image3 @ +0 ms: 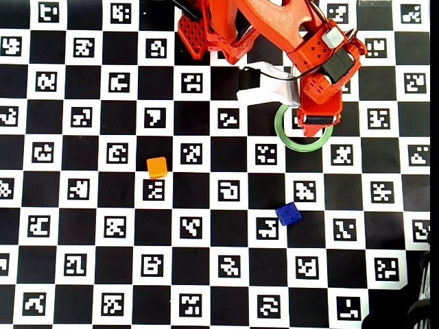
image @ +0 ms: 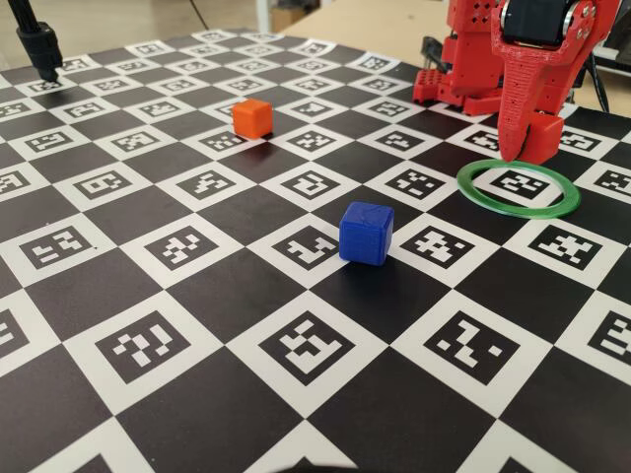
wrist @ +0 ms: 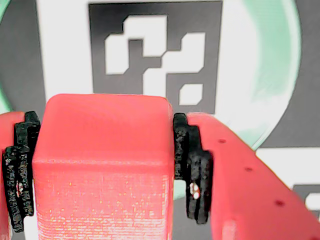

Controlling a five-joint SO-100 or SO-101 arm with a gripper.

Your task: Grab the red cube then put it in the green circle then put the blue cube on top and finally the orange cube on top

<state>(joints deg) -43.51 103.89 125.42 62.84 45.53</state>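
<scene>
Step one, placement: my pincer (wrist: 102,170) is clamped on the small matte red plastic cube (wrist: 102,170) over the thin green ring (image: 519,190), far right (release comes next, I judge).

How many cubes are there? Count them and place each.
3. The red cube sits clamped in the pincer over the green circle; the orange cube and the blue cube rest on the board.
</scene>
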